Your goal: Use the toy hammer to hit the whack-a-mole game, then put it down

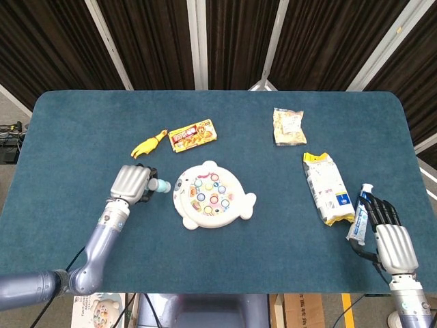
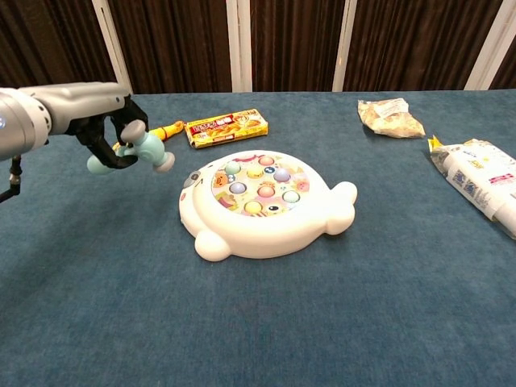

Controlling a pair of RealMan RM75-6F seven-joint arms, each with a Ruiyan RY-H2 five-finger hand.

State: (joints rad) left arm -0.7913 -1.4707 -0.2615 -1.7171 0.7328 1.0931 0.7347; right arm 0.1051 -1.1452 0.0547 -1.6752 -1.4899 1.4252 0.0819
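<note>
A white whale-shaped whack-a-mole game with pastel buttons lies at the table's middle. My left hand grips a pale blue toy hammer, held in the air just left of the game, its head pointing toward the game. My right hand hovers over the near right edge with its fingers spread and nothing in them; only the head view shows it.
A yellow rubber chicken and an orange snack box lie behind the game. On the right are a snack bag, a yellow-white packet and a tube beside my right hand.
</note>
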